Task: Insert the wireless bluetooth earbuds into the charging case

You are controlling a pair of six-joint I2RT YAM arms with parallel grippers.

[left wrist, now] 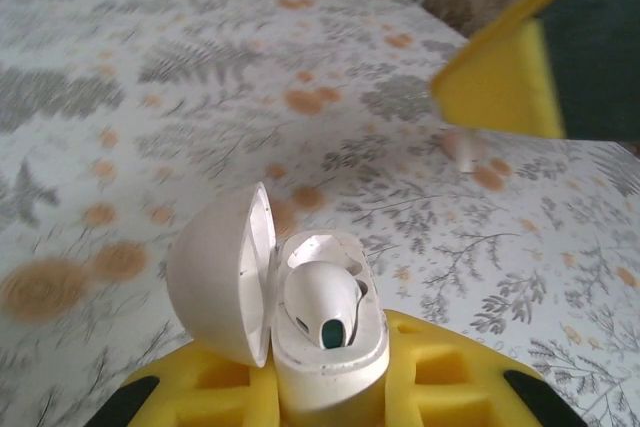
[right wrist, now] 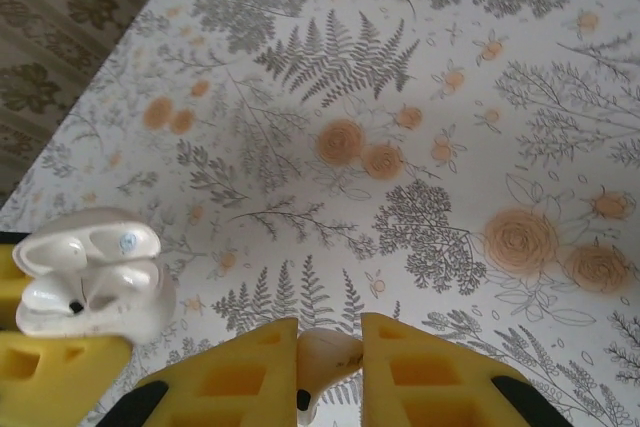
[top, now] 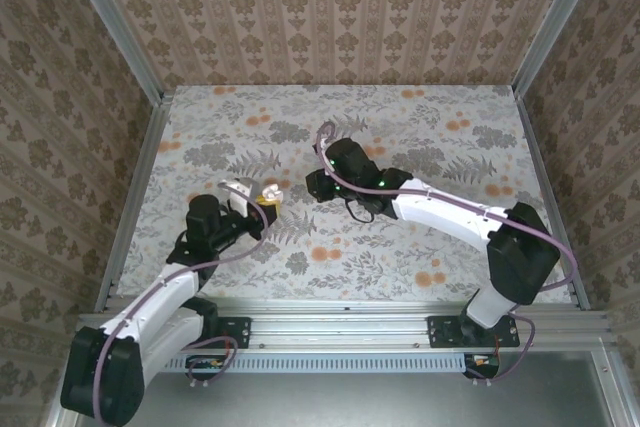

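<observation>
Item one: charging case (left wrist: 325, 347), white, lid (left wrist: 215, 287) swung open to one side. Location: clamped between the yellow pads (left wrist: 440, 372) of the left jaws, over the left-centre of the table (top: 420, 247). Contents: one seated earbud (left wrist: 322, 309) in its bay. The neighbouring bay (left wrist: 312, 249) reads as vacant, though its depth is hard to make out.

Item two: second earbud (right wrist: 325, 355), white. Location: pinched in the right jaws, which are narrowed onto its body, with the stem hanging below the pads. It is near the case but apart from it, off to the case's right in the overhead view.

Step in hand, as judged: carrying the second earbud across to the vacant bay. One of two is home, so the task looks about half done.

Handling notes:
- Hold the case steady and mouth-up in the left jaws. Any tilt would shift the target.
- Approach from the side away from the lid, so that the pads do not knock it shut.
- Turn the stem to match the bay's slant before descending, and lead with the stem tip.
- Stay clear of the seated earbud; a nudge could lift it out.
- Lower until the body settles in, then release. Letting go from above risks a bounce onto the table.
</observation>
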